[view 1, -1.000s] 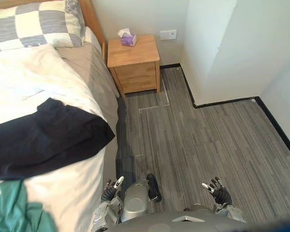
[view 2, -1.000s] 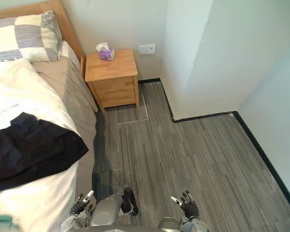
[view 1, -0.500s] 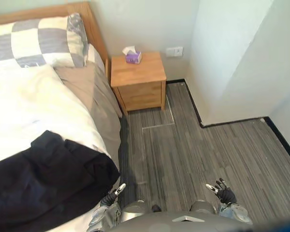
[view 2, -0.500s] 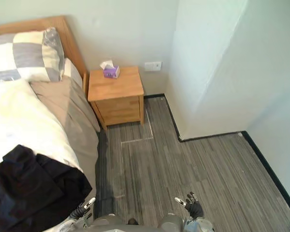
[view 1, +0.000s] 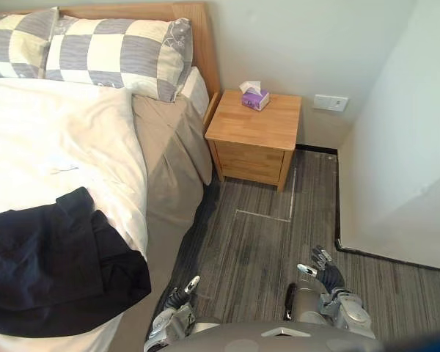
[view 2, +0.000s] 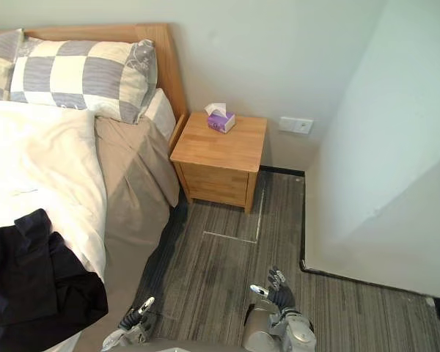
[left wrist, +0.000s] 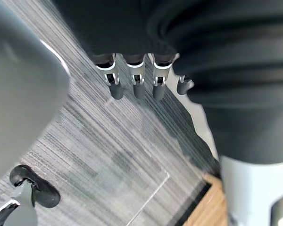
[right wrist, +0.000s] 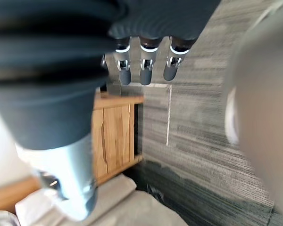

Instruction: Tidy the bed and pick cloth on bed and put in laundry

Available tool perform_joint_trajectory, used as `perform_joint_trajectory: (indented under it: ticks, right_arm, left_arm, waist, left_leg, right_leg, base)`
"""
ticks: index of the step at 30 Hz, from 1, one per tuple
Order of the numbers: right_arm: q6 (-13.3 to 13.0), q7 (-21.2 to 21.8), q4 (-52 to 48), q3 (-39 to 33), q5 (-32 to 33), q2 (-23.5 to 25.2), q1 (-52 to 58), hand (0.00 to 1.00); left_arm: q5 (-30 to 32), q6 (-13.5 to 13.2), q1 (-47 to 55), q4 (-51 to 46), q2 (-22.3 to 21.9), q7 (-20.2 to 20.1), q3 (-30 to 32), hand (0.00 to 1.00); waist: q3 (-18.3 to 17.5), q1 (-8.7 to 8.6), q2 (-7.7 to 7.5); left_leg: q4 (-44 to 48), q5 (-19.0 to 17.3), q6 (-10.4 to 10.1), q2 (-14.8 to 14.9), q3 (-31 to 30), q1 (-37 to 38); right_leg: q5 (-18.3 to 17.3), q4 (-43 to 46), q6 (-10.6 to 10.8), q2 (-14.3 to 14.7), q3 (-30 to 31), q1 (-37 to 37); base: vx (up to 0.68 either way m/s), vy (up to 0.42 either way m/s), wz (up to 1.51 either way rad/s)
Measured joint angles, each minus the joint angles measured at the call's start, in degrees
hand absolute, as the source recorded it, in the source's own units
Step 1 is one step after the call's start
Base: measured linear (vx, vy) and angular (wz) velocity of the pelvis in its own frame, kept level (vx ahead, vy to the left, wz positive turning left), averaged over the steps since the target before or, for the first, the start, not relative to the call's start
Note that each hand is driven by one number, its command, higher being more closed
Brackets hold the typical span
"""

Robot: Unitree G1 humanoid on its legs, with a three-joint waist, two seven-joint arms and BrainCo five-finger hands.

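One dark cloth lies crumpled on the white duvet of the bed, close to its near edge, with its long axis running roughly nine to three. It sits at about nine o'clock from the left robot hand, the nearer one, which hangs by the bed's side with fingers relaxed and empty. At twelve stands a wooden nightstand bearing a purple tissue box. The right robot hand, out at three, is likewise loose and empty. Only the mattress edge seems to stand between hand and cloth.
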Motion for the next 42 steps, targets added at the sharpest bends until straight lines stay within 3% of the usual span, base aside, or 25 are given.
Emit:
perform_joint_trajectory:
  ticks: [2, 4, 5, 7, 8, 9, 10, 12, 14, 18, 20, 21, 22, 23, 24, 26, 29, 30, 31, 32, 33, 34, 36, 40, 42]
  right_arm:
    - [0.3, -0.09, -0.06, 0.48, 0.0, 0.05, -0.02, 0.0]
    - [0.99, -0.43, -0.04, 1.71, -0.06, 0.13, 0.68, 0.0]
    - [1.32, -0.59, -0.01, 1.93, -0.1, 0.13, 0.79, 0.0]
    - [2.46, -1.13, 0.01, 2.06, -1.18, 0.21, 0.66, 0.0]
    - [3.01, -1.23, 0.06, 1.52, -1.67, 0.28, 0.7, 0.0]
    - [3.15, -1.27, 0.09, -0.08, -2.3, 0.33, 0.8, 0.0]
    - [3.21, -1.43, 0.37, -0.98, -2.31, 0.39, 0.72, 0.0]
    - [3.33, -2.29, 1.93, -3.07, -3.85, 0.85, 0.85, 0.0]
    - [3.19, -2.85, 3.05, -3.87, -4.76, 1.15, 0.66, 0.0]
    - [2.33, -3.34, 3.1, -3.57, -5.03, 1.1, -0.69, 0.0]
    - [2.29, -3.15, 3.05, -2.23, -4.37, 0.36, -1.91, 0.0]
    - [2.29, -3.18, 2.71, -1.81, -3.69, -0.65, -2.27, 0.0]
    - [2.32, -3.24, 2.7, -0.79, -3.11, -0.65, -2.34, 0.0]
    - [2.28, -3.2, 2.82, -0.04, -2.85, -0.75, -2.24, 0.0]
    - [2.29, -3.06, 2.94, 1.27, -2.61, -0.81, -1.49, 0.0]
    - [2.12, -2.91, 2.87, 2.83, -2.23, -1.02, -0.92, 0.0]
    - [-0.59, -2.94, 2.74, 4.7, -1.51, -1.17, -0.43, 0.0]
    - [-1.26, -2.84, 2.68, 5.1, -0.43, -1.04, -0.4, 0.0]
    - [-1.53, -2.76, 2.67, 5.12, 0.38, -0.86, -0.21, 0.0]
    - [-2.42, -2.69, 2.68, 5.1, 1.86, 0.54, 0.82, 0.0]
    - [-2.69, -2.65, 3.05, 5.11, 2.8, 0.65, 0.85, 0.0]
    - [-3.05, -2.58, 2.72, 5.23, 3.04, 0.63, 1.15, 0.0]
    - [-4.31, -2.54, 1.64, 6.56, 3.67, 0.05, 1.13, 0.0]
    - [-3.57, -4.71, 1.38, 8.79, 5.76, 0.32, 1.08, 0.0]
    - [-0.77, -6.18, 1.19, 8.13, 8.71, 0.55, 1.15, 0.0]
  left_arm:
    - [0.01, -0.98, 0.15, -0.29, 0.29, -0.09, 1.2, 0.0]
    - [-0.48, -2.2, 0.53, -0.75, 0.52, -0.1, 1.74, 0.0]
    - [-0.67, -2.25, 0.53, -0.75, 0.66, -0.1, 1.37, 0.0]
    - [-0.72, -2.24, 0.23, -0.8, 1.23, -0.08, -0.48, 0.0]
    - [-0.72, -2.24, -0.06, -0.62, 1.55, -0.08, -1.54, 0.0]
    - [-0.61, -2.16, -0.72, -0.32, 1.63, -0.08, -2.84, 0.0]
    - [-0.65, -2.1, -0.86, -0.24, 1.9, -0.06, -3.43, 0.0]
    - [-0.67, -1.99, -0.82, -0.23, 3.69, 0.01, -5.64, 0.0]
    - [-0.75, -1.75, -0.84, -0.2, 5.13, 0.16, -6.33, 0.0]
    - [-2.43, -1.56, -0.76, -0.2, 5.43, 0.96, -7.03, 0.0]
    - [-2.28, -0.41, -0.73, -0.15, 5.45, 1.38, -7.76, 0.0]
    - [-1.84, 0.31, -0.57, -0.16, 5.65, 1.69, -9.02, 0.0]
    - [-1.85, 0.52, -0.88, -0.18, 6.47, 2.04, -10.06, 0.0]
    - [-1.85, 0.54, -0.95, -0.11, 7.04, 2.04, -10.65, 0.0]
    - [-1.93, 0.65, -0.79, -0.09, 7.45, 2.1, -10.9, 0.0]
    - [-1.94, 0.73, -0.62, -0.06, 7.31, 2.11, -11.05, 0.0]
    - [-1.83, 1.67, -0.75, -0.04, 7.18, 2.11, -11.74, 0.0]
    - [-1.83, 1.79, -0.83, -0.03, 7.12, 2.12, -11.57, 0.0]
    - [-1.81, 1.77, -0.9, -0.08, 7.15, 2.08, -11.42, 0.0]
    - [-1.76, 1.56, -0.84, -0.19, 7.84, 2.07, -10.29, 0.0]
    - [-1.87, 1.31, -1.26, 0.2, 6.87, 2.29, -7.9, 0.0]
    - [-1.84, 1.05, -0.65, -0.13, 5.92, 2.25, -6.86, 0.0]
    - [-1.66, -0.2, 0.0, -0.12, 3.42, 2.09, -4.79, 0.0]
    - [0.05, -2.35, 0.5, -0.12, 1.93, 1.79, -3.68, 0.0]
    - [0.21, -2.81, 0.5, -0.1, 1.77, 1.2, -2.56, 0.0]
  waist:
    - [0.09, 0.31, -0.04]
    - [0.29, 1.28, 0.0]
    - [0.3, 1.65, -0.02]
    - [0.35, 1.77, 0.0]
    - [0.39, 1.67, 0.05]
    - [0.5, 1.42, 0.37]
    - [0.7, 1.44, 0.41]
    - [1.23, 0.72, -2.2]
    - [1.67, 0.66, -3.82]
    - [1.6, 1.94, -4.49]
    - [1.22, 1.62, -3.63]
    - [1.02, 1.53, -3.33]
    - [1.68, 1.11, -4.64]
    - [1.8, 0.68, -5.11]
    - [2.04, -0.06, -5.19]
    - [2.21, -0.46, -4.82]
    - [2.83, -1.01, -3.49]
    - [2.86, -1.19, -3.54]
    - [2.71, -1.17, -3.99]
    - [1.84, -0.67, -6.8]
    - [2.24, 0.62, -5.46]
    - [1.64, 1.24, -4.58]
    - [0.92, 0.83, -2.46]
    - [0.51, 0.57, -2.49]
    - [0.24, 1.05, -2.74]
  left_leg:
    - [14.14, 2.55, -0.96, 2.56, -0.07, -8.08]
    - [27.52, 0.84, -1.49, 4.05, 3.05, -15.59]
    - [28.55, 0.3, -1.36, 4.0, 4.12, -16.55]
    - [25.8, -1.55, -0.79, 2.87, 9.44, -18.93]
    - [19.58, -1.64, -0.39, 1.97, 14.81, -19.16]
    - [11.13, 1.33, 1.03, 0.81, 20.79, -18.89]
    - [8.27, 2.03, 3.99, 0.14, 24.83, -18.28]
    - [0.85, 3.57, 7.99, -3.69, 31.13, -14.55]
    - [-1.64, 4.62, 9.63, -6.05, 34.37, -14.2]
    - [-2.56, 4.17, 9.65, -7.9, 32.8, -12.84]
    - [-3.39, 1.49, 9.46, -8.16, 30.86, -12.36]
    - [-6.87, -0.96, 9.22, -9.49, 27.91, -10.35]
    - [-9.1, -0.84, 9.65, -11.35, 24.25, -8.61]
    - [-9.52, -1.01, 9.98, -11.89, 22.36, -8.1]
    - [-9.86, -1.04, 9.92, -12.05, 18.46, -7.36]
    - [-11.0, -0.61, 9.16, -11.29, 13.4, -5.69]
    - [-12.06, 1.0, 6.39, -8.1, 3.9, -4.16]
    - [-12.64, 1.36, 4.81, -7.2, 0.36, -4.12]
    - [-12.52, 1.26, 3.82, -7.01, -0.43, -4.39]
    - [-12.1, 0.51, 1.84, -8.19, -0.4, -4.74]
    - [-11.32, -0.08, -0.04, -5.85, -0.77, -3.7]
    - [-11.15, 0.11, -0.46, -4.84, 0.56, -3.71]
    - [-11.09, 0.12, -1.72, -2.16, 2.36, -3.56]
    - [-14.34, 3.57, -2.89, -1.25, 3.79, -1.55]
    - [-14.76, 4.85, -3.14, -1.31, 5.22, -1.52]
  right_leg:
    - [-0.51, -3.34, -0.69, 0.31, -3.0, 3.74]
    - [-0.25, -8.25, -0.9, 0.92, -6.65, 9.9]
    - [-0.08, -9.04, -1.21, 0.84, -7.41, 10.87]
    - [0.13, -11.05, -1.34, 0.55, -9.93, 14.08]
    - [0.18, -11.75, -1.28, 0.33, -11.71, 15.95]
    - [0.0, -11.41, -0.96, 0.03, -14.18, 17.15]
    - [-0.34, -11.14, -0.32, -0.19, -15.39, 17.97]
    - [-0.22, -10.66, 0.95, -2.92, -19.72, 20.17]
    - [0.48, -11.63, 2.13, -4.29, -23.48, 22.71]
    - [3.48, -14.57, 5.02, -2.99, -24.19, 27.85]
    - [4.1, -5.58, 6.13, -4.36, -23.55, 25.75]
    - [5.58, 7.34, 4.04, -7.64, -20.36, 21.16]
    - [10.01, 19.18, 1.06, -10.69, -13.96, 16.1]
    - [8.77, 22.98, 1.49, -10.89, -11.24, 14.05]
    - [4.79, 26.47, 1.28, -10.07, -7.7, 10.53]
    - [1.32, 24.46, 1.31, -7.62, -3.73, 5.8]
    - [-0.7, 9.16, 2.35, -0.82, 4.24, 1.36]
    - [0.3, 0.02, 3.31, 1.89, 9.38, 1.37]
    - [1.59, -4.97, 4.23, 2.77, 12.1, 1.71]
    - [7.34, -14.19, 3.96, 2.6, 17.22, 2.74]
    - [7.52, -11.55, 2.26, 3.73, 15.88, 3.79]
    - [6.66, -11.45, 1.47, 4.48, 15.29, 3.98]
    - [3.92, -9.66, 0.15, 5.6, 11.67, 4.76]
    - [0.76, -7.72, -0.69, 5.68, 8.98, 6.32]
    - [0.71, -8.25, -0.73, 5.55, 8.78, 6.57]
  base:
    - [0.21, -0.309, 0.76]
    - [0.24, -0.188, 0.49]
    - [0.24, -0.114, 0.43]
    - [0.23, -0.045, 0.43]
    - [0.36, 0.041, 0.68]
    - [0.37, 0.069, 0.79]
    - [0.37, 0.092, 1.24]
    - [0.25, 0.087, 1.35]
    - [0.26, 0.132, 1.34]
    - [0.2, 0.014, 0.82]
    - [0.15, 0.011, 0.79]
    - [0.16, -0.013, 1.11]
    - [0.17, -0.066, 1.27]
    - [0.21, -0.148, 1.6]
    - [0.24, -0.168, 1.67]
    - [0.29, -0.195, 1.61]
    - [0.3, -0.325, 1.72]
    - [0.2, -0.298, 1.47]
    - [0.22, -0.382, 1.76]
    - [0.24, -0.42, 1.34]
    - [0.24, -0.401, 0.99]
    - [0.25, -0.349, 0.51]
    - [0.19, -0.229, 0.52]
    - [0.16, -0.193, 0.4]
    - [0.08, -0.074, 0.07]
